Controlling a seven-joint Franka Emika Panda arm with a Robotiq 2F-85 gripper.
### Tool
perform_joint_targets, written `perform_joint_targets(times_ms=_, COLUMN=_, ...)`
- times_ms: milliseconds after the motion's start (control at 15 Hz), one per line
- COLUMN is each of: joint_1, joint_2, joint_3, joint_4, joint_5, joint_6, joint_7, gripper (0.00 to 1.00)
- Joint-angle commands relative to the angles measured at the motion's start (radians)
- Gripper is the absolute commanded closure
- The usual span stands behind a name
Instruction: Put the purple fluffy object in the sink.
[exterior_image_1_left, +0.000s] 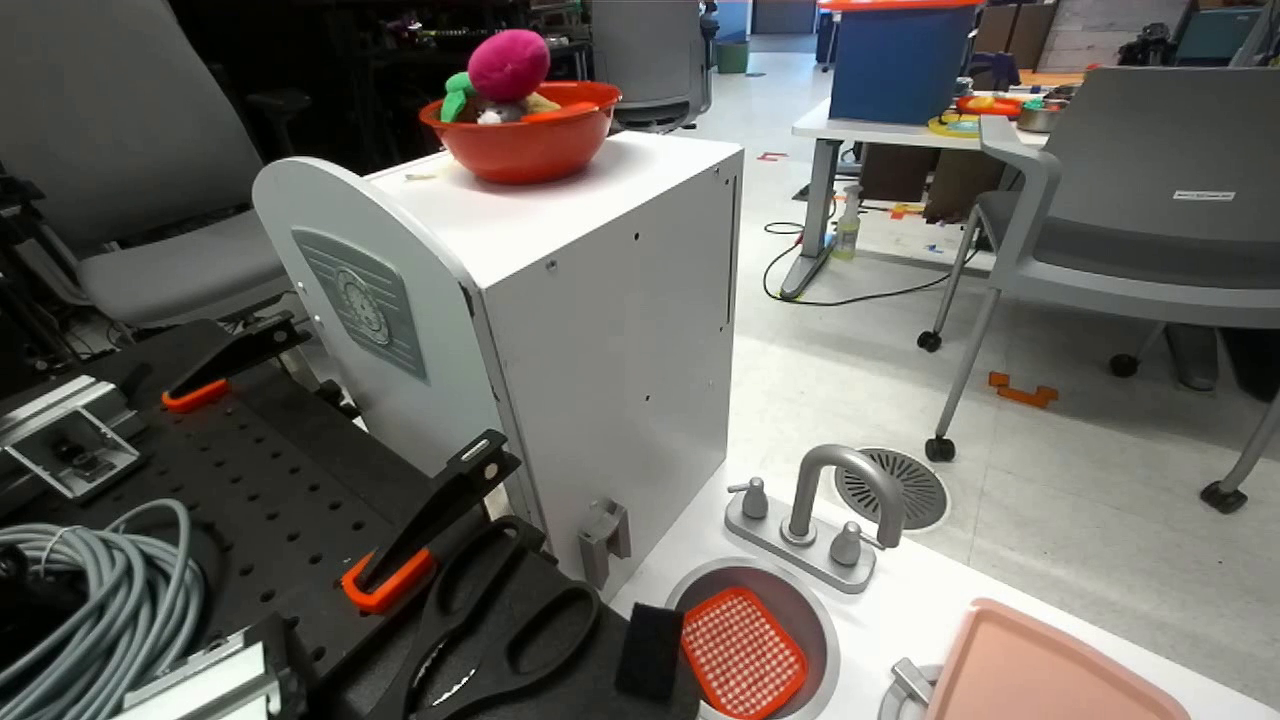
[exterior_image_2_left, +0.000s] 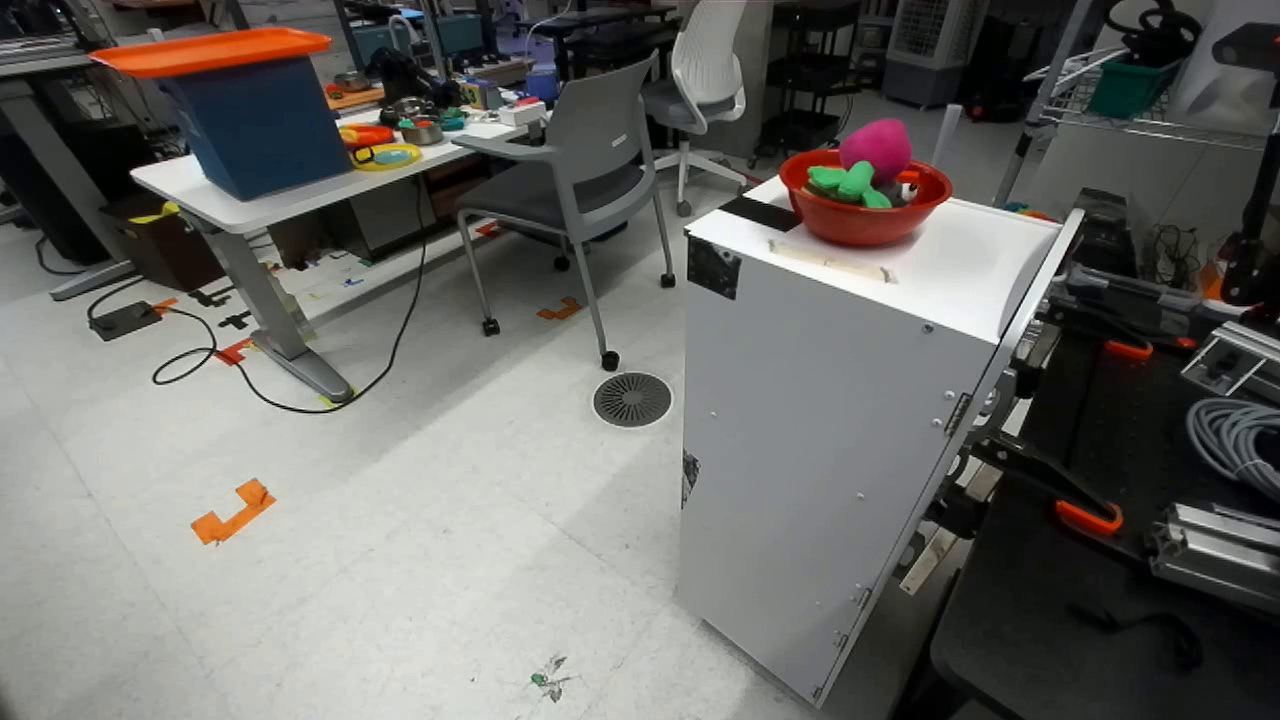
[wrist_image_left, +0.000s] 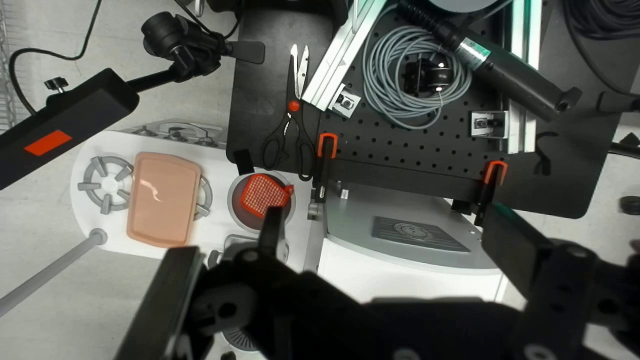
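Past one edge of the bench (wrist_image_left: 555, 186), the pink ball (exterior_image_1_left: 510, 64) sits high in the red bowl (exterior_image_1_left: 535, 155): probably light and squashy, best pinched round its middle. The hand (wrist_image_left: 342, 232), spread wide, holds nothing; the sink (exterior_image_1_left: 814, 632) lies near a bench corner.

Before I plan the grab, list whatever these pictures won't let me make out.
Bottom inside the red bowl: hidden by its wall and what it holds, in both exterior views.
Whether the green piece joins the fuzzy ball: overlap hides it in an exterior view.
Sink: cut off by the bottom edge in an exterior view; partly covered by the gripper in the wrist view.
Chair label: too small to read in an exterior view.
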Motion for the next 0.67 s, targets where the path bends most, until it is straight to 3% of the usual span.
perform_joint_targets(times_ms=0, joint_1=0.013, joint_2=0.117, joint_3=-0.034, joint_4=0.079, joint_5=-0.007, joint_6=-0.004, joint_7=0.011, gripper=0.0)
perform_joint_targets(times_ms=600, joint_1=0.004, joint_2=0.29, joint_3=-0.021, joint_4=0.202, joint_5=-0.002, joint_6=0.002, joint_7=0.012, gripper=0.0)
